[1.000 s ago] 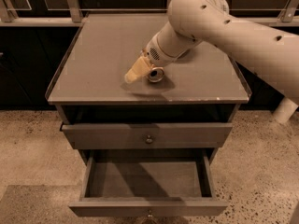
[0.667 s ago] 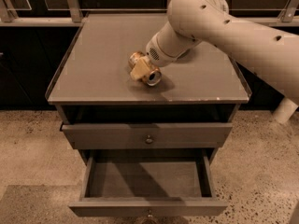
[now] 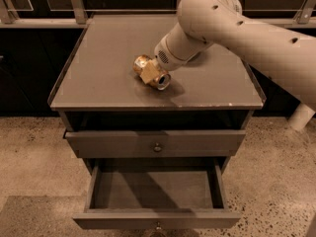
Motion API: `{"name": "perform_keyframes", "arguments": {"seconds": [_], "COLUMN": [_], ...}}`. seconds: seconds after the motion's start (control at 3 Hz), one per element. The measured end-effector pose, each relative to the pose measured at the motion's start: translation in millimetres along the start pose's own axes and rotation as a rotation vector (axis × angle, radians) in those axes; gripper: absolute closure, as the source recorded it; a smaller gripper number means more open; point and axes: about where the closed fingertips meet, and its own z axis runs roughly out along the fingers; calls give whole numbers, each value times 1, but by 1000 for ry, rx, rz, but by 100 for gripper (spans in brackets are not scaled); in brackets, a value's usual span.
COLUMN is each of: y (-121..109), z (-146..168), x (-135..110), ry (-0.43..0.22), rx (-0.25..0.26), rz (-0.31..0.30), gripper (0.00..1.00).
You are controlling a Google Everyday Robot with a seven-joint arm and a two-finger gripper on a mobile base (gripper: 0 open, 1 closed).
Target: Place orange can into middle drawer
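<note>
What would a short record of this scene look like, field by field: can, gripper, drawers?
can: small orange aluminium drink can, lying on its side on the flat grey cabinet top
gripper: gripper down at the can's middle
middle drawer: wide shallow grey middle drawer, pulled open, nothing visible inside
upper drawer: matching grey upper drawer, shut
task state: can not yet in the drawer

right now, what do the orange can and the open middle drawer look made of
The orange can: likely thin aluminium, with glossy copper-orange sides and a bright silver end. The gripper is on it, atop the cabinet. The middle drawer: a matte grey, flat, uniform surface, either painted metal or laminate; I cannot tell which.
</note>
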Motion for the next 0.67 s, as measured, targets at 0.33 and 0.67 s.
{"name": "perform_keyframes", "arguments": {"seconds": [0.33,0.67], "y": [2,9], "z": [-3,-27], "x": [-4,6], "ry": [-27,-68], "rx": [-38,-125], "rz": [-2,10], "gripper": [100,100]}}
